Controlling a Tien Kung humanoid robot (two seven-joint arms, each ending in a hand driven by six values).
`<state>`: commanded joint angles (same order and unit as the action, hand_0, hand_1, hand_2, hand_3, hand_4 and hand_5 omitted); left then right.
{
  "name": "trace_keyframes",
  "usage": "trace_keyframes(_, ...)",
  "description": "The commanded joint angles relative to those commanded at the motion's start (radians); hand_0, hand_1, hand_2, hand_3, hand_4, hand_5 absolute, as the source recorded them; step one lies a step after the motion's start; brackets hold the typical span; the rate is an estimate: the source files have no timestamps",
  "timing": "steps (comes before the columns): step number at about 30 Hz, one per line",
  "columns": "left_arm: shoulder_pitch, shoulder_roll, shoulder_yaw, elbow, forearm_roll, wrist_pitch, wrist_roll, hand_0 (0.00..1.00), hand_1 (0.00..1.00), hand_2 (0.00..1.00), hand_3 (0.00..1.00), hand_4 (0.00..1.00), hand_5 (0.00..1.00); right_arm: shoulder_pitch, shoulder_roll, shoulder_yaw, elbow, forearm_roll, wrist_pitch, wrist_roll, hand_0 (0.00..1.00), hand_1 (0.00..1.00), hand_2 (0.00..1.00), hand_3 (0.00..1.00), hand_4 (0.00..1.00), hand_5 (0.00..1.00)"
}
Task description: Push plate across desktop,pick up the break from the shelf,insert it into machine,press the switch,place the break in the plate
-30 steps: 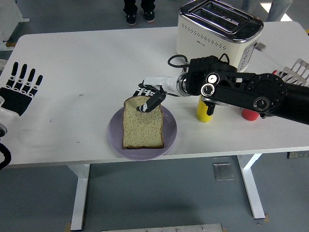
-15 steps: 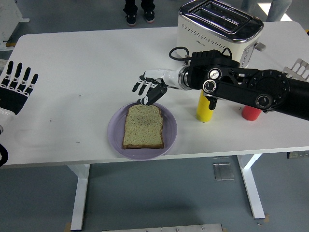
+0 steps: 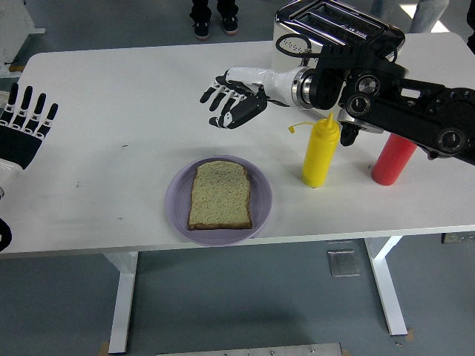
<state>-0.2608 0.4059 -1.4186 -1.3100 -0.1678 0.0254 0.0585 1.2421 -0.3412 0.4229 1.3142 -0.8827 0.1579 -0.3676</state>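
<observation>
A slice of bread (image 3: pixel 219 194) lies flat on the purple plate (image 3: pixel 178 215) near the table's front edge. My right hand (image 3: pixel 231 103) hovers above the table behind the plate, fingers spread and empty, well clear of the bread. The cream toaster (image 3: pixel 338 30) stands at the back right, partly hidden by my right arm (image 3: pixel 393 104). My left hand (image 3: pixel 26 126) hovers open at the table's left edge.
A yellow squeeze bottle (image 3: pixel 321 150) and a red bottle (image 3: pixel 393 159) stand right of the plate, under my right arm. A person's feet (image 3: pixel 215 22) show beyond the table's far edge.
My right hand let go of the bread, which settled flat on the plate, then lifted up and back toward the toaster. The left hand shifted slightly.
</observation>
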Motion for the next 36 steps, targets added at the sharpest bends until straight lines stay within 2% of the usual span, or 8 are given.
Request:
trace_keyframes(4,0.002,-0.002,0.0,-0.028,-0.01,0.001,0.001,0.803,0.745,0.698,0.688,0.817,0.998,-0.055,-0.056,0.099,0.057,0.049,-0.011,0.036,0.663,0.679,0.677,0.69,0.66,0.229)
trace_keyframes(13,0.013,-0.01,0.008,-0.093,-0.041,0.004,0.005,0.803,0.745,0.698,0.688,0.817,0.998,-0.226,-0.174,0.318,0.139,0.251,-0.111,0.182,0.67,0.67,0.656,0.667,0.66,0.238)
trace_keyframes(18,0.023,-0.014,0.017,-0.127,-0.071,0.005,0.011,0.803,0.745,0.698,0.688,0.817,0.998,-0.337,-0.215,0.452,0.164,0.376,-0.14,0.226,0.705,0.687,0.664,0.671,0.664,0.254)
trace_keyframes(22,0.028,-0.012,0.026,-0.16,-0.101,0.007,0.017,0.803,0.745,0.698,0.688,0.817,0.998,-0.428,-0.224,0.563,0.18,0.475,-0.165,0.264,0.705,0.687,0.664,0.671,0.664,0.254)
trace_keyframes(23,0.028,-0.011,0.03,-0.169,-0.11,0.008,0.019,0.803,0.745,0.698,0.689,0.817,0.998,-0.454,-0.222,0.594,0.184,0.504,-0.175,0.275,0.753,0.701,0.674,0.674,0.674,0.289)
trace_keyframes(28,0.022,-0.009,0.053,-0.197,-0.156,0.013,0.024,0.803,0.745,0.698,0.689,0.817,0.998,-0.568,-0.202,0.73,0.199,0.627,-0.215,0.316,0.753,0.701,0.674,0.674,0.674,0.289)
trace_keyframes(29,0.02,-0.009,0.057,-0.202,-0.165,0.015,0.025,0.802,0.745,0.698,0.689,0.816,0.998,-0.591,-0.197,0.757,0.201,0.651,-0.223,0.322,0.785,0.711,0.677,0.681,0.695,0.355)
trace_keyframes(36,0.015,-0.02,0.079,-0.207,-0.221,0.021,0.031,0.801,0.745,0.698,0.689,0.817,0.998,-0.742,-0.161,0.927,0.202,0.798,-0.26,0.336,0.802,0.737,0.712,0.707,0.707,0.395)
